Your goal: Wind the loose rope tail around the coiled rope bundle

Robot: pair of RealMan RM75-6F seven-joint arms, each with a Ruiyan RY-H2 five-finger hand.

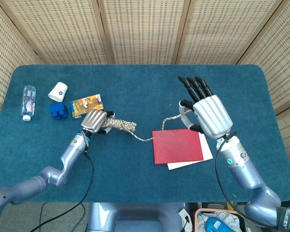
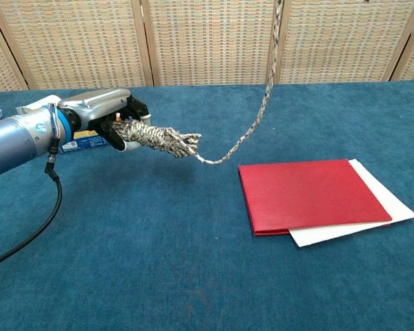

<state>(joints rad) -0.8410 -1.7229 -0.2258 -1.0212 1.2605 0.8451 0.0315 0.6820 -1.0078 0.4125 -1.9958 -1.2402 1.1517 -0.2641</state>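
Observation:
My left hand (image 1: 94, 121) (image 2: 105, 116) grips one end of the speckled coiled rope bundle (image 1: 119, 125) (image 2: 160, 137), holding it above the blue table with the free end pointing right. The loose rope tail (image 1: 157, 130) (image 2: 255, 117) runs from the bundle's tip up and to the right. My right hand (image 1: 208, 112) is raised well above the table and pinches the tail's far end between thumb and a finger, other fingers stretched out. The chest view does not show the right hand; the tail leaves through its top edge.
A red folder (image 1: 178, 146) (image 2: 310, 193) lies on a white sheet (image 1: 206, 153) (image 2: 372, 221) under the tail. At the left sit a colourful box (image 1: 86, 106), a blue block (image 1: 58, 110), a white cup (image 1: 58, 91) and a water bottle (image 1: 28, 102).

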